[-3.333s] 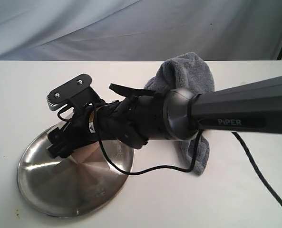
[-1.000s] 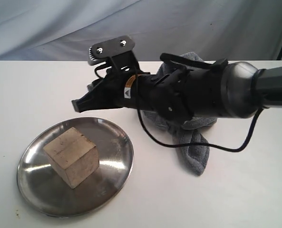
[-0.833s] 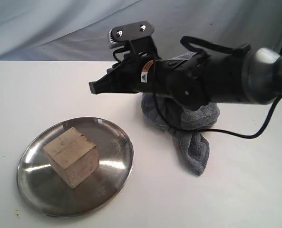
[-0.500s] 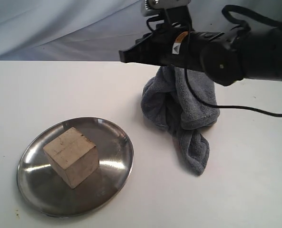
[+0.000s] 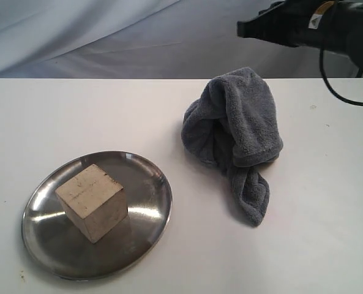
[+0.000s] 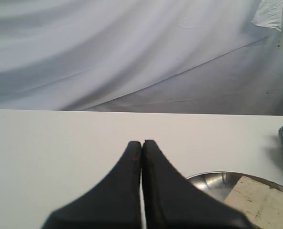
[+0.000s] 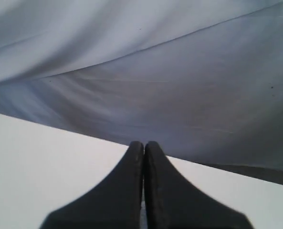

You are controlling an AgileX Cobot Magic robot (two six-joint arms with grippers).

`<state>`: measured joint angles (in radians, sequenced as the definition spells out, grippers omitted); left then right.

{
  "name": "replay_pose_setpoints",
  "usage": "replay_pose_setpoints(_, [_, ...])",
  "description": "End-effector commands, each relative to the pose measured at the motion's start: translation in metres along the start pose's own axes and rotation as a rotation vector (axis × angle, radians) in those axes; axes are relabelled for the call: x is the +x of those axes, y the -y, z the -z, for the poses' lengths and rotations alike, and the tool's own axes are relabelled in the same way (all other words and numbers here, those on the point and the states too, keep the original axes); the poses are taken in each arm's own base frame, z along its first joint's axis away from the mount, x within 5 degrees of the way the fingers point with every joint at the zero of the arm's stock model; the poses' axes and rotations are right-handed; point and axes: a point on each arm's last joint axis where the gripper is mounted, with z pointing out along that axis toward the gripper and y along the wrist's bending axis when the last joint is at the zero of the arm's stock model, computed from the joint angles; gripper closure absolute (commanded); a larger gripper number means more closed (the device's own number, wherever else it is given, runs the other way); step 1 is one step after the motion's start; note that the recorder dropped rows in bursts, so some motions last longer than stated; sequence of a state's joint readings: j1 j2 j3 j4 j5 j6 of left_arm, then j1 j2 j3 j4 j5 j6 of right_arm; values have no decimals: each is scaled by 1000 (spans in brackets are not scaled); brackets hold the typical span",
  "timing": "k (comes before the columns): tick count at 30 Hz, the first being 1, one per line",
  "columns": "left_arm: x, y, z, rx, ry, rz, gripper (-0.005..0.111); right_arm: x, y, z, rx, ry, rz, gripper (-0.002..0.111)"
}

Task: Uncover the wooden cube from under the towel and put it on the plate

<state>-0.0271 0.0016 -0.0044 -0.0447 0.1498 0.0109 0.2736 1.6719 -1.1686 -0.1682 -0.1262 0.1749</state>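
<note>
Sitting nearest the exterior camera, the round, shallow, shiny stainless-steel plate (image 5: 145, 236) lies on the white table (image 5: 77, 110), at the left. The pale beige, unpainted wooden cube (image 5: 92, 202) rests on it, inside the rim, with one corner turned toward the viewer. By this lie the cube looks both uncovered and placed, so I judge the carrying done.

Farther back and to the right, well apart from the plate, the dark grey, fluffy plush towel (image 5: 236, 128) lies bunched in a heap with a tail trailing forward. It hides nothing that can be made out.

The black left gripper (image 6: 141, 143) appears only in its own wrist view. Its fingers are pressed together and empty, well above the table, with the plate's rim and a corner of the cube close beyond its tips. I judge this arm the nearer to the cube.

Farthest off, the black right gripper (image 5: 241, 28) hangs high above and behind the towel, before the pale draped backdrop (image 5: 108, 37). Its jaws are pressed together, pinching nothing and touching nothing. From it the cube lies down, forward and leftward, well apart, with the towel between.
</note>
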Motion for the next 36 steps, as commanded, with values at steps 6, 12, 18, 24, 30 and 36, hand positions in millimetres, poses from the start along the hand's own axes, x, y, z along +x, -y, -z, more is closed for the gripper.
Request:
replay_pose_setpoints(6, [1, 0, 0, 1, 1, -1, 105, 8, 34, 29, 74, 181, -40, 108])
replay_pose_setpoints(12, [1, 0, 0, 1, 1, -1, 105, 13, 41, 49, 110, 307, -24, 108])
replay_pose_setpoints(18, [1, 0, 0, 1, 1, 2, 105, -4, 37, 81, 122, 367, 43, 108])
replay_pose_setpoints(24, [1, 0, 0, 1, 1, 2, 105, -19, 32, 130, 133, 470, 44, 108])
replay_pose_setpoints(30, [1, 0, 0, 1, 1, 0, 105, -20, 25, 179, 135, 561, 49, 108])
replay_pose_setpoints(36, [1, 0, 0, 1, 1, 0, 105, -13, 20, 214, 176, 606, 168, 108])
